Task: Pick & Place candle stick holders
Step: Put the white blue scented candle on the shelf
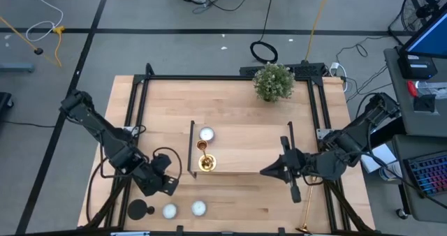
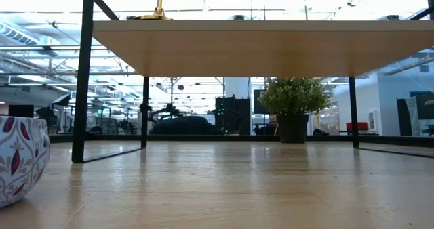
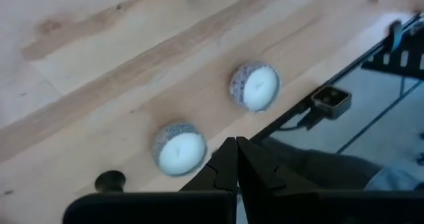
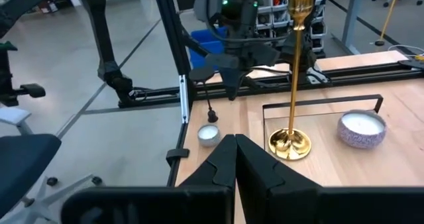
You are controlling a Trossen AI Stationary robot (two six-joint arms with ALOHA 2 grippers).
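Left claw (image 1: 170,183), closed, hovers near table's front edge (image 1: 230,229).

Table (image 1: 237,103): pale blond wood, grain streaks. Stand (image 1: 241,152): same wood, black frame. Candlestick (image 4: 295,71): shiny gold. Second gold candlestick (image 1: 306,211). Holder (image 1: 137,209): black. Candles (image 3: 180,149): white, speckled grey cups. Plant (image 1: 272,81): green. Fingers (image 3: 228,174): dark.

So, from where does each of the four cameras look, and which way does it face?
High view: above the table, facing straight down; shows both arms, left claw, right claw.
Low view: at table-top height, facing level under the wooden stand; no arm shows.
Left wrist view: over the shut left claw, facing two white candles.
Right wrist view: over the shut right claw, facing the gold candlestick on the stand.
Shared: high and right wrist views both show that candlestick.
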